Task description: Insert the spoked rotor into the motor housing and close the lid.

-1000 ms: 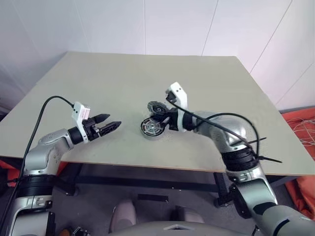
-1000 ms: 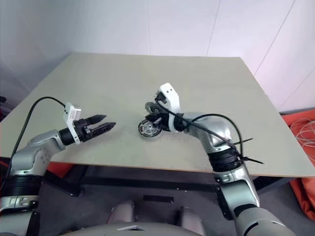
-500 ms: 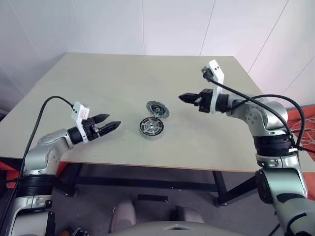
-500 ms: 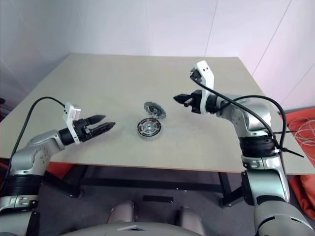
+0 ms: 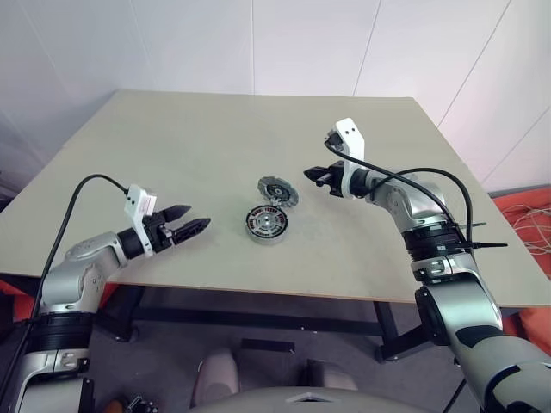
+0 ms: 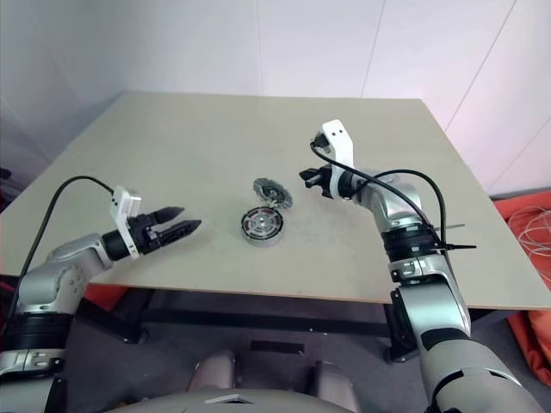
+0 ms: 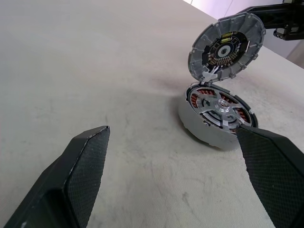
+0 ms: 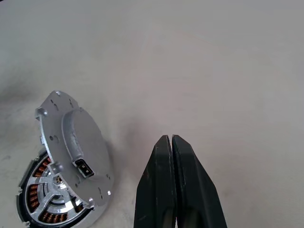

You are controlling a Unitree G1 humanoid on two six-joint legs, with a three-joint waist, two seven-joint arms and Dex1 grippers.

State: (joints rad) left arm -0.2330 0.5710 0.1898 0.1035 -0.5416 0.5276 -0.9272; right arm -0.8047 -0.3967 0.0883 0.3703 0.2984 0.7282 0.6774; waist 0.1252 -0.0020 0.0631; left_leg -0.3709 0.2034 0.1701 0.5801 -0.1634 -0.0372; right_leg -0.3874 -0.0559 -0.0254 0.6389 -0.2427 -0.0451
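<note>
Nearest, at the front left of the table (image 5: 172, 163): left gripper (image 5: 200, 225), fingers spread wide, empty, aimed toward the motor housing (image 5: 266, 223). Mid-table: housing lying flat, spoked rotor (image 7: 219, 110) seated over copper windings. Just behind, touching its far edge: lid (image 5: 277, 190), propped up tilted, not shut. Farther right: right gripper (image 5: 311, 175), fingers pressed together, empty, apart from the lid.

We see our left gripper (image 5: 191, 229) held low at left, fingers spread wide. Our right gripper (image 5: 312, 174) is extended forward, pointing left, fingers pressed together.
</note>
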